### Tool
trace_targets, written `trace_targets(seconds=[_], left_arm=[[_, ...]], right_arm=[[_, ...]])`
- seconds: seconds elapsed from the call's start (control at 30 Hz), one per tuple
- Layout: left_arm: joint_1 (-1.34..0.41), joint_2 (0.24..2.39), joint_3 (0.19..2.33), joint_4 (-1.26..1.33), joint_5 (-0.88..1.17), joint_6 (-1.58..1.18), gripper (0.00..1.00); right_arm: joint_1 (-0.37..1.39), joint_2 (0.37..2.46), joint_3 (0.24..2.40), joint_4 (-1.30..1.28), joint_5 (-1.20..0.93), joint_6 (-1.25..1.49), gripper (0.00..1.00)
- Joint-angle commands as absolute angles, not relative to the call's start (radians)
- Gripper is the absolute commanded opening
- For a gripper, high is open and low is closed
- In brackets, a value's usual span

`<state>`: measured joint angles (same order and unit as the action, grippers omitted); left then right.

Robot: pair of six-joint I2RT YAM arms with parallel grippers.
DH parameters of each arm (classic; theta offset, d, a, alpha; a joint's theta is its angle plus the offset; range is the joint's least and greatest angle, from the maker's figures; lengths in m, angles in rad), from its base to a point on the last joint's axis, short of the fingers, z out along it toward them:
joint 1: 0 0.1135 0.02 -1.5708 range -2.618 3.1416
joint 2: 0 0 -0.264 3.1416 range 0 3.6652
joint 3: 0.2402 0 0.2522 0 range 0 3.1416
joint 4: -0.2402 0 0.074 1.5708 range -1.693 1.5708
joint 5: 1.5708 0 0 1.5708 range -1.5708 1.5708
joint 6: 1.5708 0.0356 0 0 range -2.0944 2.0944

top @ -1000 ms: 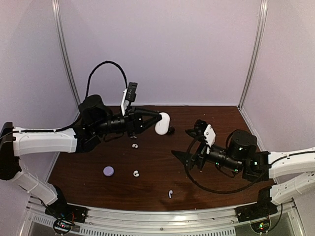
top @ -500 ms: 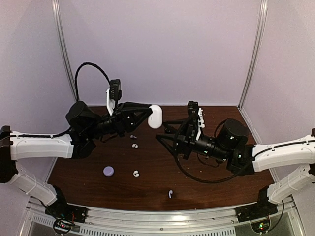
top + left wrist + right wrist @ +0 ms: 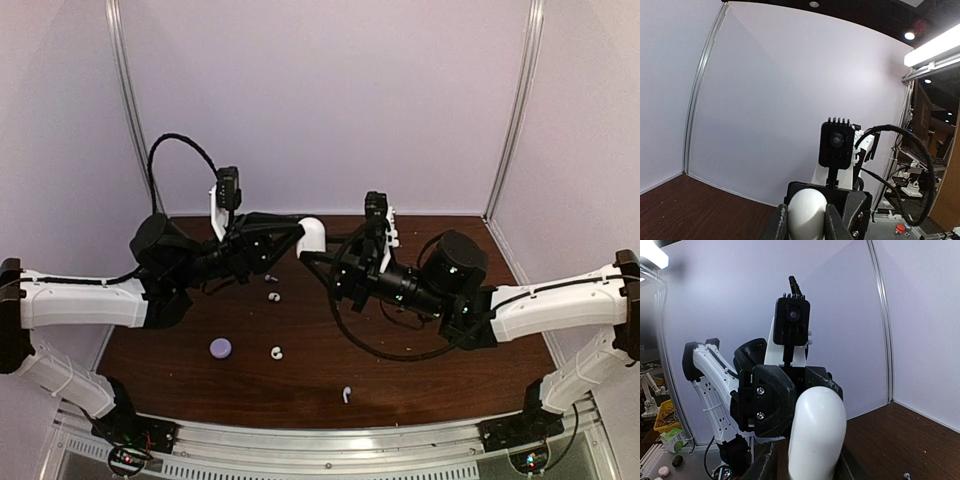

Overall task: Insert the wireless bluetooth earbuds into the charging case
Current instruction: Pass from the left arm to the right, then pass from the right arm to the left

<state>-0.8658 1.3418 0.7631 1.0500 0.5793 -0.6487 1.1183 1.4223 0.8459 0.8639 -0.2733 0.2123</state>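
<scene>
Swinging in from the right edge of the surface (image 3: 450, 370), the right tool (image 3: 318, 256) now joins the left tool (image 3: 298, 238), both clamped on the raised charging case (image 3: 312, 232), while the earbuds (image 3: 277, 352) lie uninserted across the surface's left half.

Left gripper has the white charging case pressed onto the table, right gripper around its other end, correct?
Not on the table: the top external view shows the white charging case held up in the air. The left gripper does grip it, with the right gripper around its other end.
</scene>
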Motion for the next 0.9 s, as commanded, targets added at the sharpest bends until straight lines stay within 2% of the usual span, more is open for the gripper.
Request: trace_targets(seconds=[0.0, 0.1, 0.2, 0.4, 0.53, 0.67, 0.87], left_arm=[[-0.871, 1.308, 0.746, 1.085, 0.558, -0.646, 0.07], [-0.870, 1.287, 0.742, 1.035, 0.549, -0.623, 0.10], [-0.870, 1.265, 0.756, 0.920, 0.547, -0.577, 0.20], [-0.858, 1.191, 0.880, 0.429, 0.484, -0.414, 0.65], [-0.847, 1.140, 0.968, 0.114, 0.450, -0.255, 0.78], [-0.845, 1.128, 1.020, -0.102, 0.544, -0.050, 0.77], [-0.847, 1.152, 1.031, -0.192, 0.672, 0.122, 0.65]], right_arm=[[1.114, 1.423, 0.885, 0.867, -0.283, 0.185, 0.34], [1.112, 1.408, 0.889, 0.809, -0.280, 0.158, 0.24], [1.107, 1.381, 0.887, 0.730, -0.281, 0.133, 0.16], [1.075, 1.302, 0.890, 0.497, -0.305, 0.062, 0.11], [1.064, 1.273, 0.946, 0.212, -0.331, -0.065, 0.11], [1.064, 1.270, 1.008, -0.022, -0.379, -0.134, 0.10], [1.064, 1.288, 1.076, -0.196, -0.462, -0.156, 0.10]])
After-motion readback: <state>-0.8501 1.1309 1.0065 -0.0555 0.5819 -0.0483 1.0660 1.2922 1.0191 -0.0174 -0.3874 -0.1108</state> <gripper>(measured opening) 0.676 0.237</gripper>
